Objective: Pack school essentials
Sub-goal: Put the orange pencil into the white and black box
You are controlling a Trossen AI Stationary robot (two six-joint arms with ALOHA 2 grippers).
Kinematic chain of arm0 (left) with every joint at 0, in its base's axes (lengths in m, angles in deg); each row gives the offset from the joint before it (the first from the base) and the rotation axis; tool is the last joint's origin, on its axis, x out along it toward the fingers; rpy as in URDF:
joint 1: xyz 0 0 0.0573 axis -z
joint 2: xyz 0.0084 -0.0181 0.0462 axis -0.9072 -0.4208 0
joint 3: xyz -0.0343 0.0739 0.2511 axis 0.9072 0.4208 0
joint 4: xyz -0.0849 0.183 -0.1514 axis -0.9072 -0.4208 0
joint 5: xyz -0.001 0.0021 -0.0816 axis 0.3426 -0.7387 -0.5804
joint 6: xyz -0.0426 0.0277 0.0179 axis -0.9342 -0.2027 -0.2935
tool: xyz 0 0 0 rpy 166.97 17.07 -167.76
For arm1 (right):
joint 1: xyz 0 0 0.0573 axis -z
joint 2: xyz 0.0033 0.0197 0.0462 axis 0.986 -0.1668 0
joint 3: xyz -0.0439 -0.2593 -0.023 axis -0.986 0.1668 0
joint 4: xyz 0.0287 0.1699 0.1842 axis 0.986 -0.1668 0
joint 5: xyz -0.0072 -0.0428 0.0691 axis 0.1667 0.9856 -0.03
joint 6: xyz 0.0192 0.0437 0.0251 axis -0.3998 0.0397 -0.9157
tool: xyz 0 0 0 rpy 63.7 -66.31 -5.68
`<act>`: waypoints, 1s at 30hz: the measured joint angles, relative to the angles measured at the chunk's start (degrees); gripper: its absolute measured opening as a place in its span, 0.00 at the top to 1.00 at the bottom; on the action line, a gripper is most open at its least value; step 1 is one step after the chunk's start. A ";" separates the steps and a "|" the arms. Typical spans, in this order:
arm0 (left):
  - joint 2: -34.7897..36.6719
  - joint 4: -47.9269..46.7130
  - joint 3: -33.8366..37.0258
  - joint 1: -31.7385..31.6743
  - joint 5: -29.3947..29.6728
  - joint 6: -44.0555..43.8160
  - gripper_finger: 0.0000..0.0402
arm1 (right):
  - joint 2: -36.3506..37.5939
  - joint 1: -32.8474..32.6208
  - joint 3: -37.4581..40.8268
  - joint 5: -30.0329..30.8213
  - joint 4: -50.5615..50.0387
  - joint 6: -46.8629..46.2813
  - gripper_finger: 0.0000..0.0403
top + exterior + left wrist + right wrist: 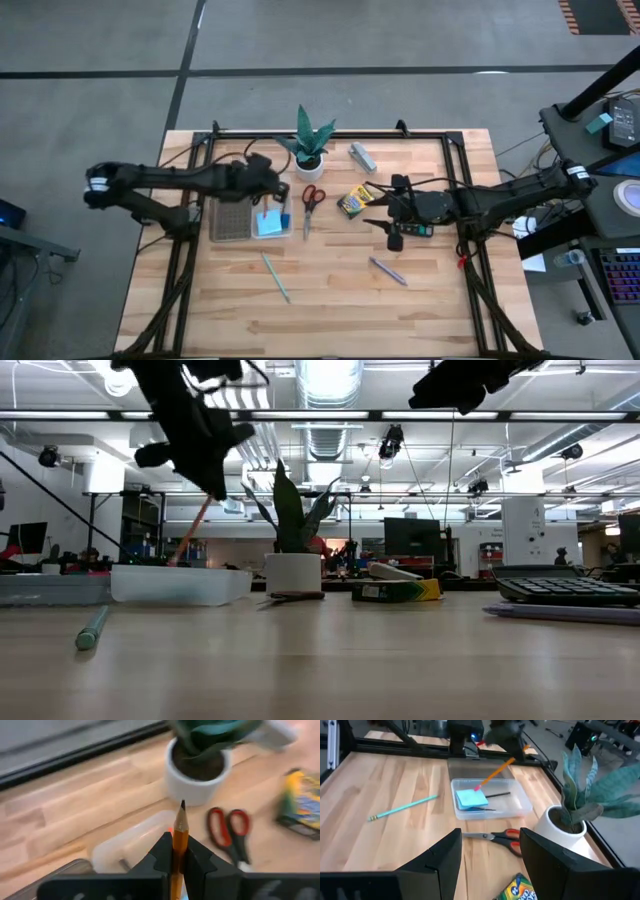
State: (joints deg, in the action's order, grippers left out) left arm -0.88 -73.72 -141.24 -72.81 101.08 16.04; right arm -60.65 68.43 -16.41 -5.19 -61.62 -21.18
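The left gripper [178, 857] was seen clenched on a slim orange wooden pencil [179, 845], held aslant over the clear plastic tray [252, 232] with its pink eraser end pointing down toward the light-blue square notepad [471, 798] inside. The tray lay directly below, so the left arm was judged nearer for the drop. The right gripper [490, 855] stood released near the red-handled scissors [311, 203] and yellow-green crayon box [357, 199], both outside the tray; the scissors' long axis ran away from the white-potted green plant [309, 146].
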 joint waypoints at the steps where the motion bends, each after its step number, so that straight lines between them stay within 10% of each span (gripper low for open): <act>1: -1.11 -2.00 -0.86 -1.45 -1.94 -0.02 0.99 | 0.04 0.00 0.00 0.00 -0.28 -0.10 0.54; 22: -5.03 -7.96 -6.06 -16.45 -26.77 -0.39 0.98 | -0.68 0.00 0.09 0.17 -3.53 3.65 0.54; 30: -5.94 -7.83 -6.33 -17.06 -27.57 -4.12 0.97 | -0.68 0.00 0.11 0.13 -7.32 2.95 0.54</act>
State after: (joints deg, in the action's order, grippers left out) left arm -6.82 -81.55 -147.57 -89.87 73.52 11.93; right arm -61.33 68.43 -16.30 -5.06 -68.94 -18.23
